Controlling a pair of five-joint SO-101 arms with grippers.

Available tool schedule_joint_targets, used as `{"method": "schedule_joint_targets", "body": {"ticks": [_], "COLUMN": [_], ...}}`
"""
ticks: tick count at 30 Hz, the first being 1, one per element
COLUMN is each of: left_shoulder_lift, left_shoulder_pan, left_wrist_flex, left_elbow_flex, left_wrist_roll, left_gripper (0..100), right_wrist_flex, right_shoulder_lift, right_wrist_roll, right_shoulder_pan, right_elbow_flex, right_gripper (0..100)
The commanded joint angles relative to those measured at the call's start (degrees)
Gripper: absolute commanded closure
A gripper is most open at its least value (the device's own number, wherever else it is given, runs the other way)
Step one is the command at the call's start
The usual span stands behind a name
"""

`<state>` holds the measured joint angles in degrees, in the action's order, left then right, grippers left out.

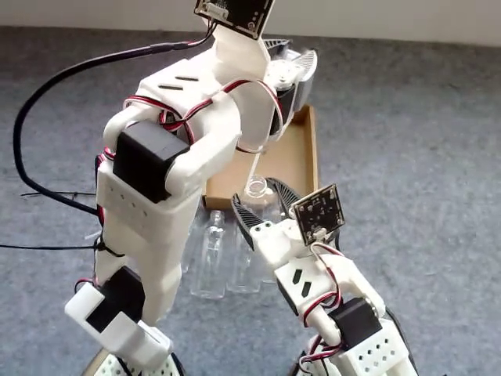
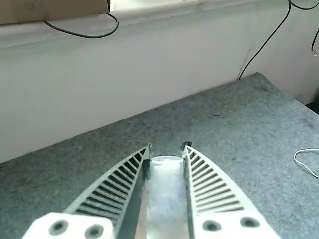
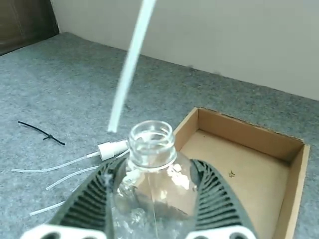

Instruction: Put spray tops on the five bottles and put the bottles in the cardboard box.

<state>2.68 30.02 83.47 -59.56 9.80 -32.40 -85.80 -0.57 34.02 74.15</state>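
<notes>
The left gripper pinches a translucent white spray top. Its thin, straight tube slants down, the tip just beside the open neck of a clear, round-shouldered bottle. The right gripper clamps that upright bottle, near the cardboard box.

— What do we make of the arms?
— We see white printed shells on the left arm and the right arm, with black motor blocks and looping red, white and black wires.
— And further out?
— We note pale slatted fingers on the left hand and dark ribbed ones on the right hand. A bare camera board sits just behind it.
</notes>
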Motion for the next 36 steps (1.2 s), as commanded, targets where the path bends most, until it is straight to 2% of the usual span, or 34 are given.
{"method": "schedule_joint_targets", "body": {"ticks": [1, 7, 15, 24, 36], "left_shoulder_lift": [-0.3, -0.2, 2.2, 3.4, 3.4], "left_shoulder_pan": [0.7, 0.3, 0.6, 0.7, 3.6], "left_wrist_flex": [-2.3, -2.8, -8.5, -8.3, -0.6], "left_elbow_flex": [0.0, 0.0, 1.7, 2.2, 2.1], "left_wrist_roll": [-0.6, -1.7, -1.8, -1.3, -1.2], "left_gripper": [98, 98, 98, 98, 98], "right_wrist_flex": [-0.1, -0.1, -0.2, -0.2, -0.1], "right_shoulder_lift": [-1.1, -1.1, -1.1, -1.2, -0.7], "right_wrist_roll": [0.5, 0.5, 0.5, 0.8, 4.6], "right_shoulder_pan": [0.1, 0.1, 0.1, -0.1, -1.8], "right_elbow_flex": [-4.4, -4.4, -4.4, -4.4, -11.9], "right_gripper": [99.4, 99.4, 99.4, 99.4, 99.4]}}
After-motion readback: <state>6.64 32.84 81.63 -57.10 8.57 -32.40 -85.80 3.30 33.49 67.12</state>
